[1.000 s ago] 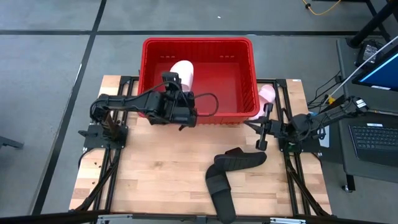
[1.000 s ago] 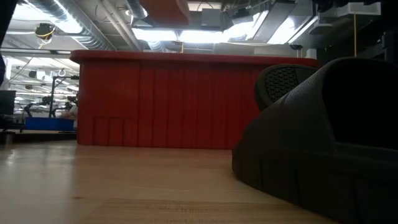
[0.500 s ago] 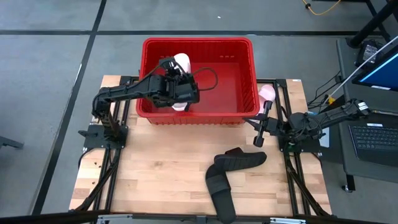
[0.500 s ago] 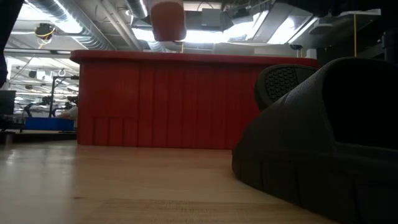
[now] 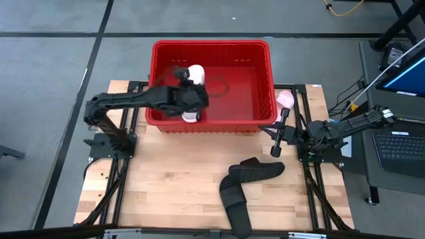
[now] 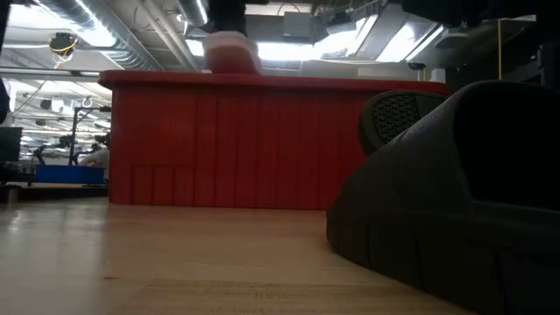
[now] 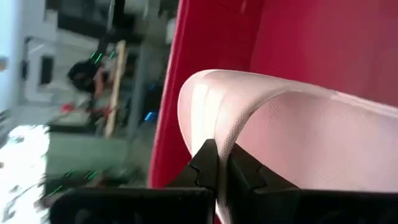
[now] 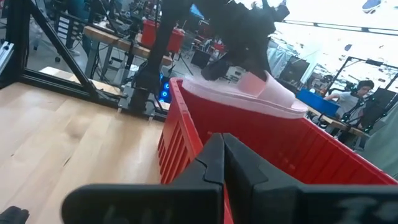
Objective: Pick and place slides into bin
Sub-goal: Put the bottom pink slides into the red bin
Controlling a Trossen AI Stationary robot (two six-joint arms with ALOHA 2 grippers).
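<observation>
the left gripper [image 5: 190, 99] reaches over the left wall of the bin [image 5: 262, 53], its fingers pinched on the edge of a pale pink slide [image 5: 193, 83] that hangs above the bin's left half; in the left wrist view the two dark fingertips [image 7: 208, 163] meet on the thin rim of the slide [image 7: 286, 130] with red bin wall just beyond it. the low view shows the slide [image 6: 229, 51] just clearing the top edge of the bin [image 6: 262, 144], so it is not yet set down. the step in hand appears to be the placing of the first pink slide. the next move likely calls for lowering the gripper until the slide rests on the bin floor, then parting the fingers and lifting clear of the wall. the right gripper [image 5: 277, 136], fingers pressed together, waits beside the bin's right near corner; the second pink slide [image 5: 285, 100] lies just past it, against the bin's right wall. two black slides [image 5: 242, 186] lie on the table [image 5: 159, 179], near the right gripper and well apart from the left.
</observation>
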